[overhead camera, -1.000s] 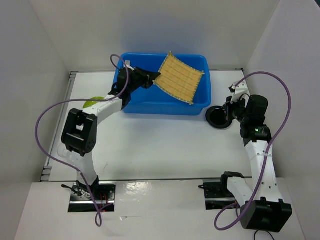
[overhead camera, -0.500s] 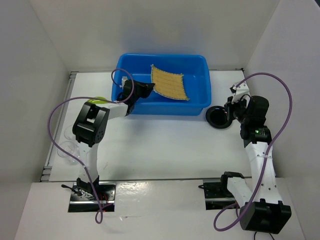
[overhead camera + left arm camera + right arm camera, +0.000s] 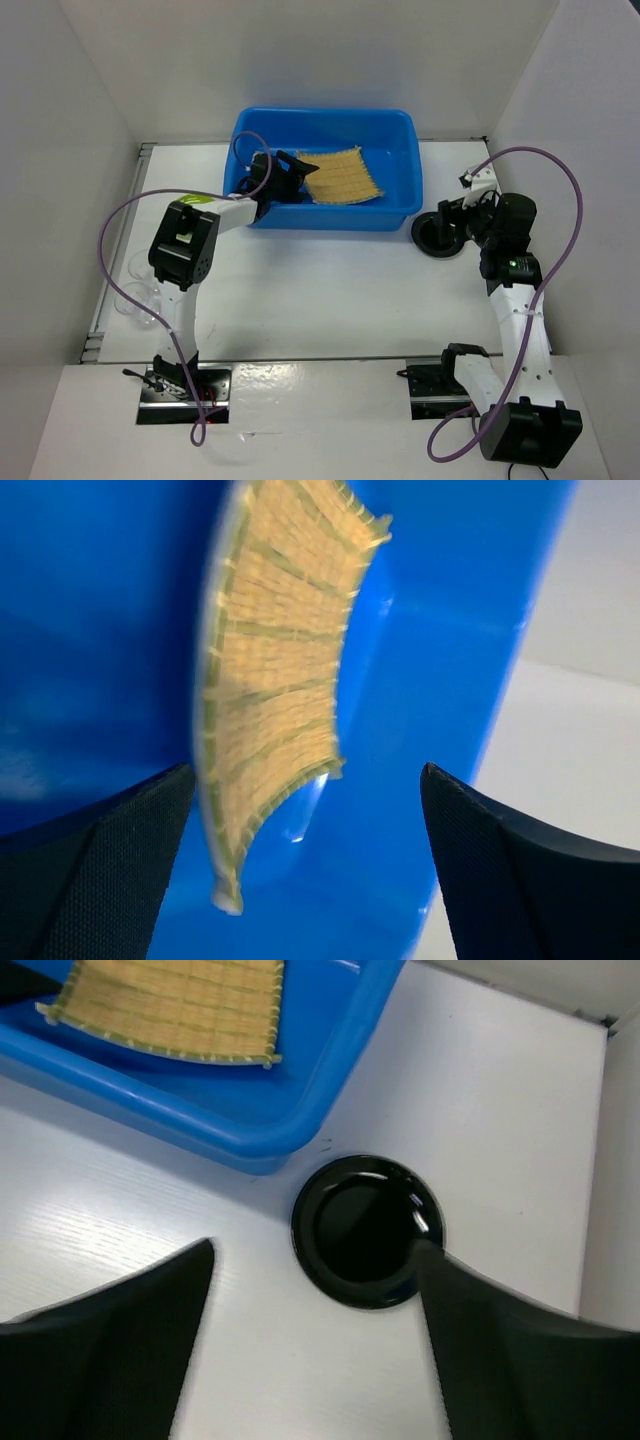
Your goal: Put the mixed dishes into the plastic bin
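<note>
1. A white table (image 3: 330, 290) is seen from above, closed in by white walls, with two robot arms fixed at its near edge.
2. The blue plastic bin (image 3: 330, 216) sits at the far middle of the table. It is large and rectangular, with rounded corners.
3. The bamboo mat (image 3: 341, 178), square, tan and woven, is inside the bin, low on its floor near the middle. In the left wrist view it looks blurred against the blue wall.
4. The left gripper (image 3: 298, 178) reaches into the left side of the bin, just left of the mat. Its jaws stand wide apart and hold nothing. The mat is clear of both jaws.
5. The black dish (image 3: 437, 237), small and round, rests on the table outside the bin, just right of the bin's near right corner.
6. The right gripper (image 3: 452, 220) hovers at the dish, reaching in from the right. Its jaws are partly spread and grip nothing. In the right wrist view one jaw tip sits at the dish's rim, but it is unclear whether they touch.
7. A sliver of the lime-green plate (image 3: 195, 199) shows on the table left of the bin, mostly hidden behind the left arm.
8. Two glass cups (image 3: 137, 266) stand faintly visible near the table's left edge, nearer than the plate and well apart from the bin.
</note>
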